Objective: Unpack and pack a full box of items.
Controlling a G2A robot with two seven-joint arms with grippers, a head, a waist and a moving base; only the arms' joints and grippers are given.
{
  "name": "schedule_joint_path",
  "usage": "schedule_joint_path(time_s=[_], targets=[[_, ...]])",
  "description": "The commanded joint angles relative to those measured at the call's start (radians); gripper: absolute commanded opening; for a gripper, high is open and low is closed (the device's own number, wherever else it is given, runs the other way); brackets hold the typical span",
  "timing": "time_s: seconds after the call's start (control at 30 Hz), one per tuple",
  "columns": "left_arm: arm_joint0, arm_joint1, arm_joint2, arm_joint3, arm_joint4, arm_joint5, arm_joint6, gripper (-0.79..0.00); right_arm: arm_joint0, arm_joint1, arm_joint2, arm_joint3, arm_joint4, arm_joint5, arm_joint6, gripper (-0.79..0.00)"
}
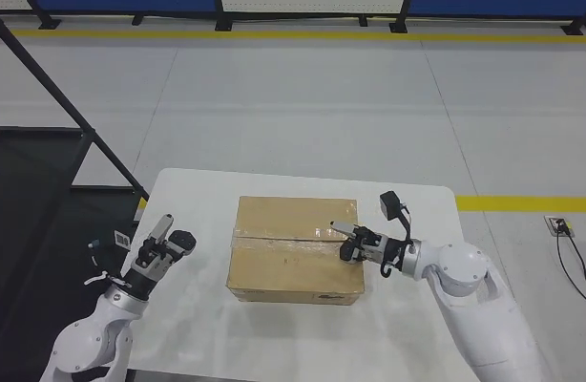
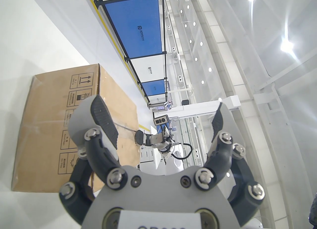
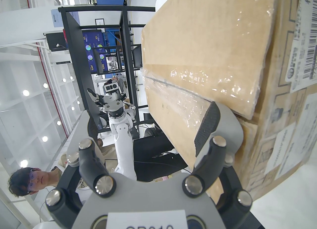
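A closed brown cardboard box [image 1: 293,250] stands in the middle of the white table [image 1: 274,334], its top flaps sealed along the centre seam with clear tape. My right gripper [image 1: 347,243] is open at the box's right end, level with the seam. One fingertip [image 3: 207,126] lies against the top flap's edge near the seam of the box [image 3: 203,41], where the flap corner looks slightly raised. My left gripper [image 1: 165,241] is open, nothing in it, a short way off the box's left end. In the left wrist view the left gripper [image 2: 161,113] is tilted upward, with the box [image 2: 47,126] beside it.
A black metal frame [image 1: 73,124] and a dark panel stand off the table's left side. Bare tabletop lies in front of the box and between the box and the left gripper. A yellow floor line [image 1: 522,203] runs behind the table.
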Motion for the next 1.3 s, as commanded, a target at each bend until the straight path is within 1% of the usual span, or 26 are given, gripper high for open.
schedule_joint_path(time_s=[0.0,0.1,0.3,0.53,0.77,1.07,1.27], targets=[[-0.002,0.001,0.001,0.002,0.000,0.000,0.000,0.000,0.003,-0.001,-0.008,-0.001,0.005,-0.002,-0.003,0.000],[-0.005,0.002,0.002,0.005,0.000,0.000,0.004,0.000,0.023,-0.006,-0.039,0.021,0.025,-0.016,-0.011,0.000],[-0.001,0.004,-0.008,0.011,-0.010,-0.003,0.010,0.000,0.098,-0.027,-0.115,0.103,0.070,-0.063,-0.038,0.000],[0.013,0.007,-0.031,0.016,-0.033,-0.013,0.019,0.000,0.198,-0.062,-0.229,0.215,0.105,-0.082,-0.065,0.000],[0.024,0.011,-0.052,0.027,-0.055,-0.021,0.015,0.000,0.295,-0.113,-0.358,0.320,0.150,-0.126,-0.086,0.000],[0.033,0.017,-0.083,0.045,-0.089,-0.035,-0.006,0.000,0.398,-0.196,-0.516,0.440,0.201,-0.162,-0.111,0.000],[0.039,0.021,-0.107,0.060,-0.107,-0.042,-0.024,0.000,0.442,-0.245,-0.583,0.509,0.214,-0.234,-0.122,0.000]])
